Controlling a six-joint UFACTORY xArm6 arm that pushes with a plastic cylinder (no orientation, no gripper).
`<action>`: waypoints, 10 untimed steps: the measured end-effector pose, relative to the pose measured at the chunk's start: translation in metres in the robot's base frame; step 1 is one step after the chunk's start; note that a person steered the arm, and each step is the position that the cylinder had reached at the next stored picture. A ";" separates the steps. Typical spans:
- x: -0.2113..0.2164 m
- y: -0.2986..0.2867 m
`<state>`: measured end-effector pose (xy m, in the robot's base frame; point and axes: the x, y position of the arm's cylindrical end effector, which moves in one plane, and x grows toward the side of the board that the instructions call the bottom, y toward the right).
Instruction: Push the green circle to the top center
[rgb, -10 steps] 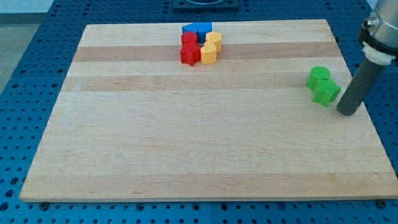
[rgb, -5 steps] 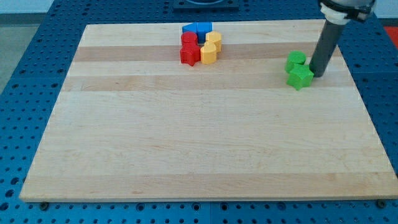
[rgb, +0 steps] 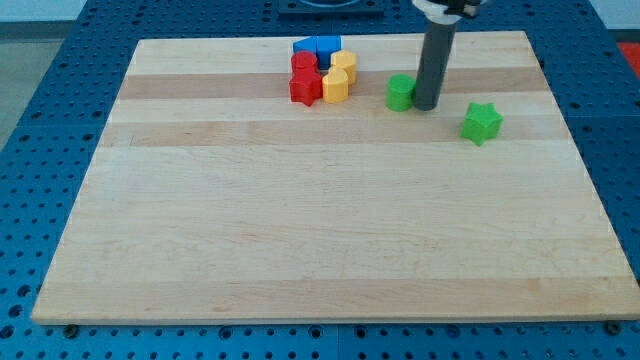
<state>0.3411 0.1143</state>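
Eight blocks sat on the wooden board (rgb: 300, 220), counted by colour – two green, two red, two yellow, two blue.

Green circle (rgb: 400, 92): one, in the upper part of the board, right of the view's centre line. Green star (rgb: 482, 122): one, further to the view's right and a little lower, well apart from the circle.

The other six were bunched at the top centre. Two blue blocks (rgb: 316, 46) lay at the top edge, shapes hard to make out. Below them, a red block (rgb: 303, 63) sat above a red star-like block (rgb: 304, 87) on the cluster's left side. A yellow block (rgb: 343, 67) sat above another yellow block (rgb: 335, 87) on its right side. All six were touching or nearly so.

My tip (rgb: 426, 104) was down on the board, just beside the green circle on the view's right, touching or almost touching it. The circle lay between my tip and the cluster, near the yellow blocks but apart from them.

No jaws here – the arm ended in a plain dark rod, nothing clamped.
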 end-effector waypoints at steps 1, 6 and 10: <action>0.000 -0.018; -0.019 -0.048; -0.055 -0.051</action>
<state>0.2857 0.0637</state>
